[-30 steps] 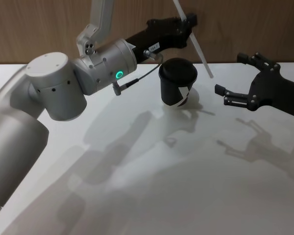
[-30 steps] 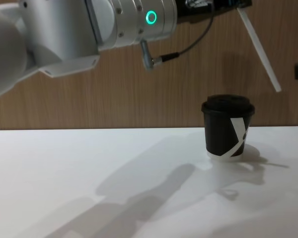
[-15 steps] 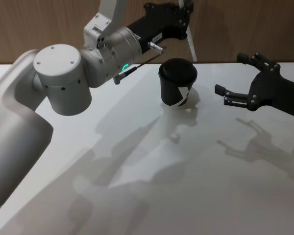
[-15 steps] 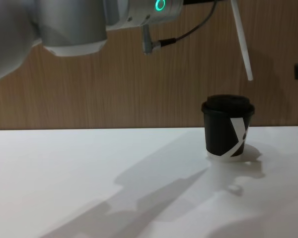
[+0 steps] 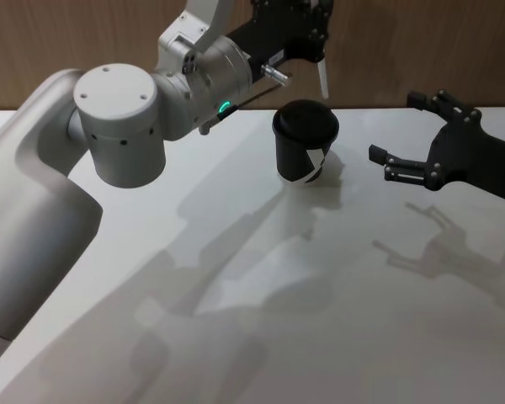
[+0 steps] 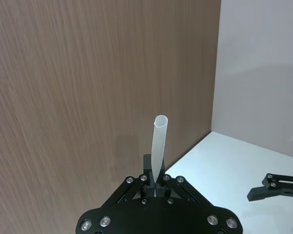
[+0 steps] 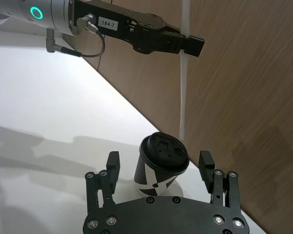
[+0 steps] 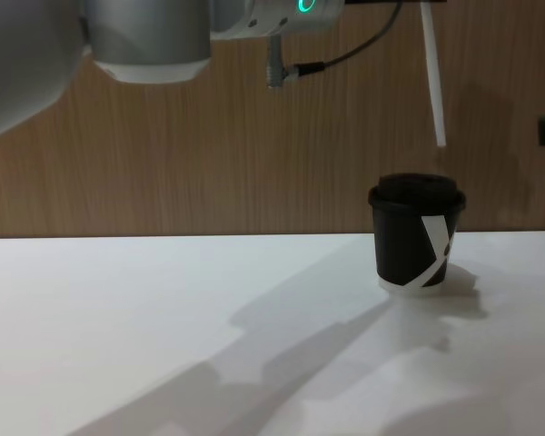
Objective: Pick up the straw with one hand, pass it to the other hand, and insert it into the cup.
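My left gripper (image 5: 314,35) is high behind the cup, shut on the white straw (image 5: 322,80). The straw (image 8: 431,82) hangs nearly upright, and its lower end stops a short way above the right side of the lid. On the table stands the black lidded cup (image 5: 305,141), which bears a white slanted mark (image 8: 433,241). The left wrist view has the straw (image 6: 159,141) rising from between the shut fingers. My right gripper (image 5: 396,126) hovers open to the right of the cup, nothing in it. From the right wrist, the cup (image 7: 162,161) sits beyond its open fingers (image 7: 113,161).
A white table (image 5: 261,320) runs back to a wooden wall (image 8: 163,163). The big silver left arm (image 5: 118,126) reaches across the left and back of the table. Arm shadows fall on the open surface in front of the cup.
My left arm has turned the straw from a slant to nearly upright, and its lower end has swung left to above the cup's lid. The right gripper and the cup have not moved.
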